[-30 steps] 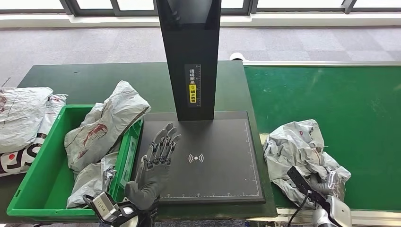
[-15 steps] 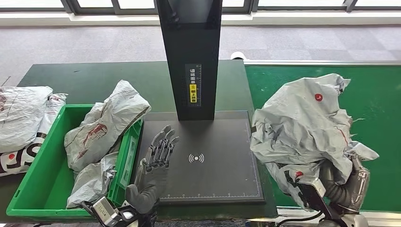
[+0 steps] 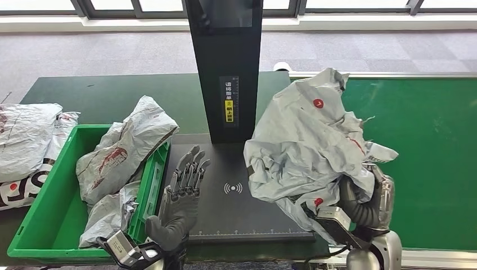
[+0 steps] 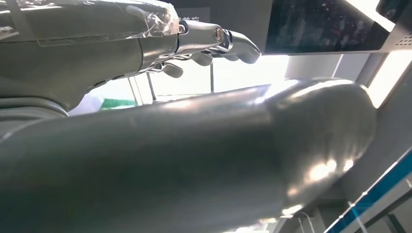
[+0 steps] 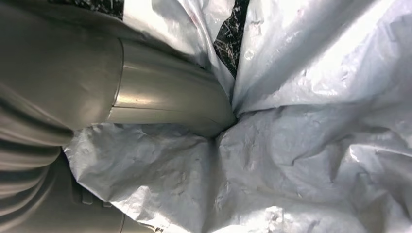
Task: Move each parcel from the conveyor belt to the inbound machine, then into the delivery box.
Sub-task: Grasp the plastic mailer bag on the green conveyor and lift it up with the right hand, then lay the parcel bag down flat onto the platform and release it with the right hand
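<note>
Your right hand (image 3: 365, 199) grips the crumpled parcel (image 3: 312, 143) aloft over the inbound machine's (image 3: 247, 185) right edge for scanning — your left hand (image 3: 183, 194) waits, fingers spread.

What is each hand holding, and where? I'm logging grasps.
The right hand grips the grey parcel at its crumpled lower edge. The left hand holds nothing, fingers spread.

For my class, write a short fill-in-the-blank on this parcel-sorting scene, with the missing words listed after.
1. The parcel is held by the robot's ____ hand.
2. The left hand hovers with fingers apart, holding ____.
3. The bin beside the scanner pad is coloured ____.
4. The conveyor belt lies to the robot's ____.

Missing words: right; nothing; green; right
</note>
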